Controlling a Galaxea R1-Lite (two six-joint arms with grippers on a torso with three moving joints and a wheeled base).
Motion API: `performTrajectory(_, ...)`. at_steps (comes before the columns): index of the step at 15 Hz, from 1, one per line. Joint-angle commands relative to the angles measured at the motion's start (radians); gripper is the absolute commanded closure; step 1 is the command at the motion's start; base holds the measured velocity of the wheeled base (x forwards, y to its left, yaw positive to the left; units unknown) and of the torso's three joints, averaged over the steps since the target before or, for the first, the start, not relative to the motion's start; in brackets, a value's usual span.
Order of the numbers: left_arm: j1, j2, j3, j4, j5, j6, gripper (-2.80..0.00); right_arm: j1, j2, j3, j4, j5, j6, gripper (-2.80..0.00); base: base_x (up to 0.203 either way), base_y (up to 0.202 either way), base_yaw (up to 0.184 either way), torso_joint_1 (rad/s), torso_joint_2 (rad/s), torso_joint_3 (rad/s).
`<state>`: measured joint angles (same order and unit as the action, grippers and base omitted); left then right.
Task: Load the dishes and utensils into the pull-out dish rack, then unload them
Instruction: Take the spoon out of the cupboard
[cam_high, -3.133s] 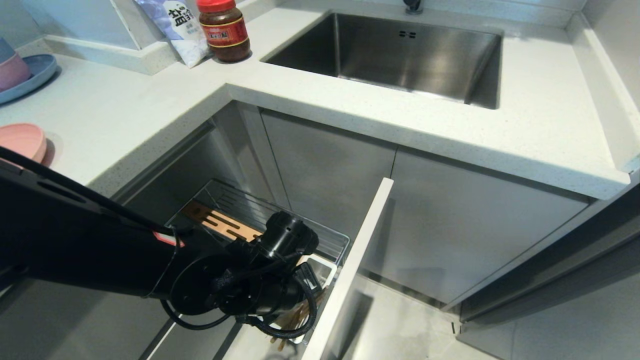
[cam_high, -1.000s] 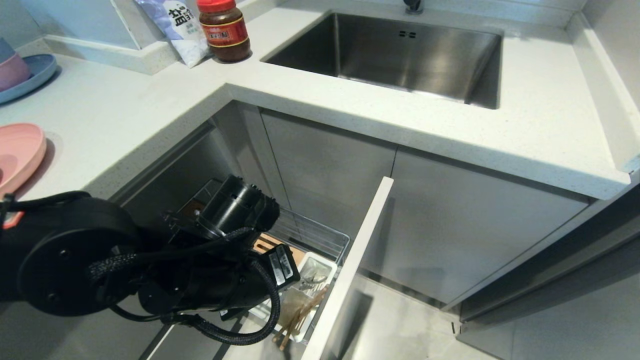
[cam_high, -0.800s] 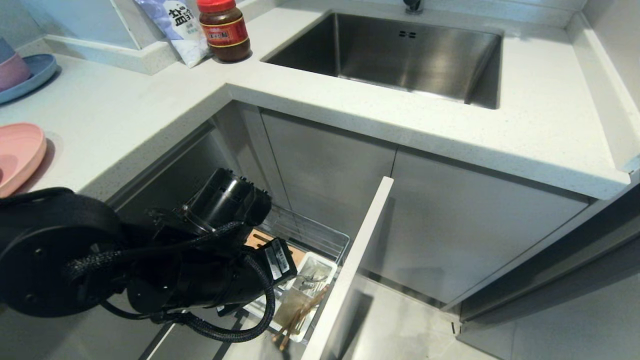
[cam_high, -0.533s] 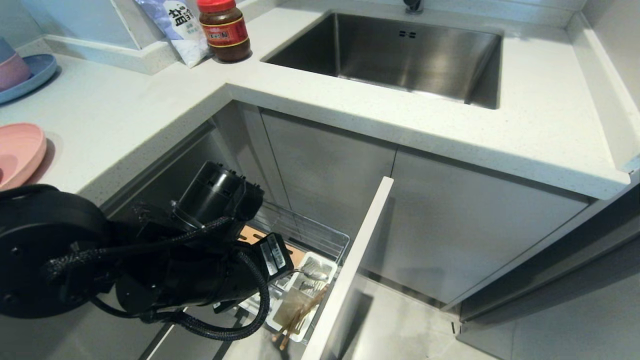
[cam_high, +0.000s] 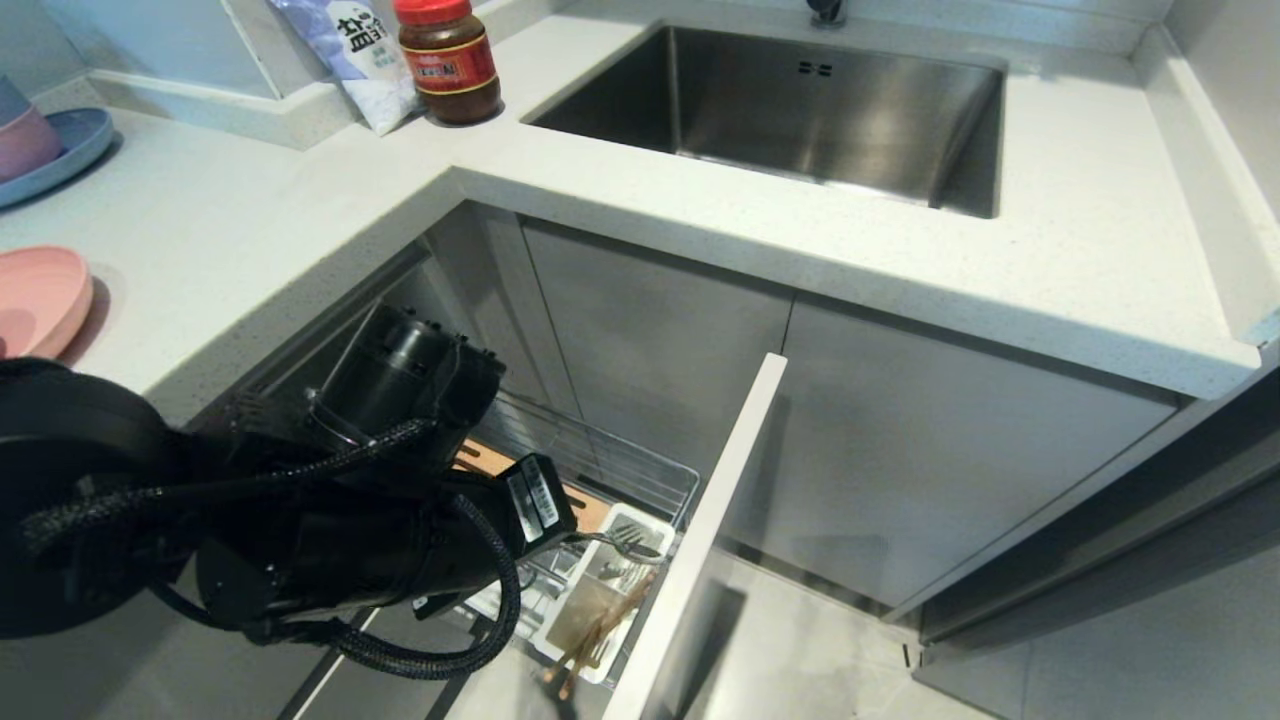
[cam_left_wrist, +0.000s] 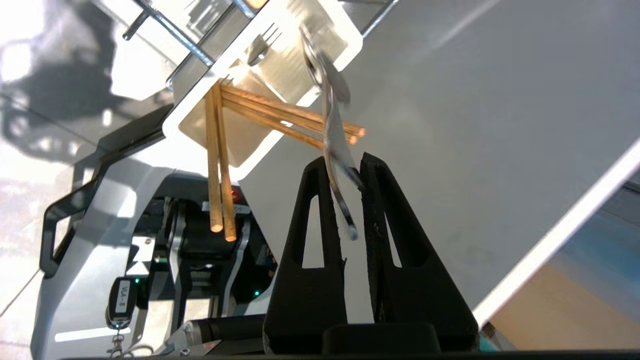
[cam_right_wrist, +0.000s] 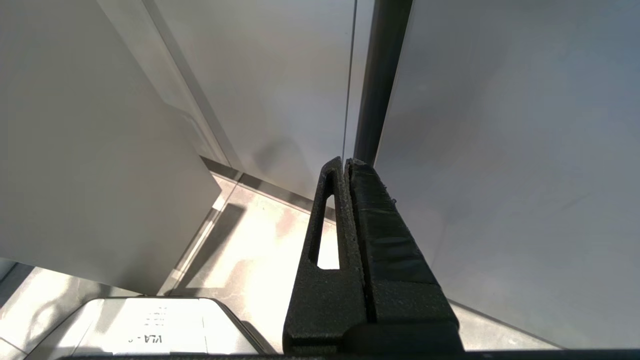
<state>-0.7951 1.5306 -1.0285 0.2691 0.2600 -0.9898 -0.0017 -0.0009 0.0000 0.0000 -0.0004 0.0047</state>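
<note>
Left wrist view: fork (cam_left_wrist: 334, 130) points lengthwise away from jaws.

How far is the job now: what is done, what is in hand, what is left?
Done, it seems: a metal utensil has been picked up. In hand: the left gripper has its fingers shut on a metal utensil above the cutlery tray. Left: the chopsticks lie in that tray. The right gripper is parked, shut.
</note>
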Motion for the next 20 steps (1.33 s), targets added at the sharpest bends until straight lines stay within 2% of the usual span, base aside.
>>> performTrajectory(1, -0.001, -0.018, -0.002, 0.004, 0.005, -0.001, 0.0, 0.0, -0.004, 0.002, 0.0, 0.0, 0.0, 0.0, 0.0, 0.0, 0.0, 0.0, 0.0, 0.0)
performTrajectory(7, -0.001, -0.026, -0.018, 0.042, 0.043, 0.003, 0.0, 0.0, -0.004, 0.002, 0.0, 0.0, 0.0, 0.0, 0.0, 0.0, 0.0, 0.0, 0.0, 0.0)
performTrajectory(16, 0.005, -0.104, -0.045, 0.044, 0.187, 0.072, 0.0, 0.0, -0.004, 0.002, 0.0, 0.0, 0.0, 0.0, 0.0, 0.0, 0.0, 0.0, 0.0, 0.0)
performTrajectory(20, 0.005, -0.135, -0.055, 0.049, 0.197, 0.079, 0.0, 0.0, -0.004, 0.002, 0.0, 0.0, 0.0, 0.0, 0.0, 0.0, 0.0, 0.0, 0.0, 0.0)
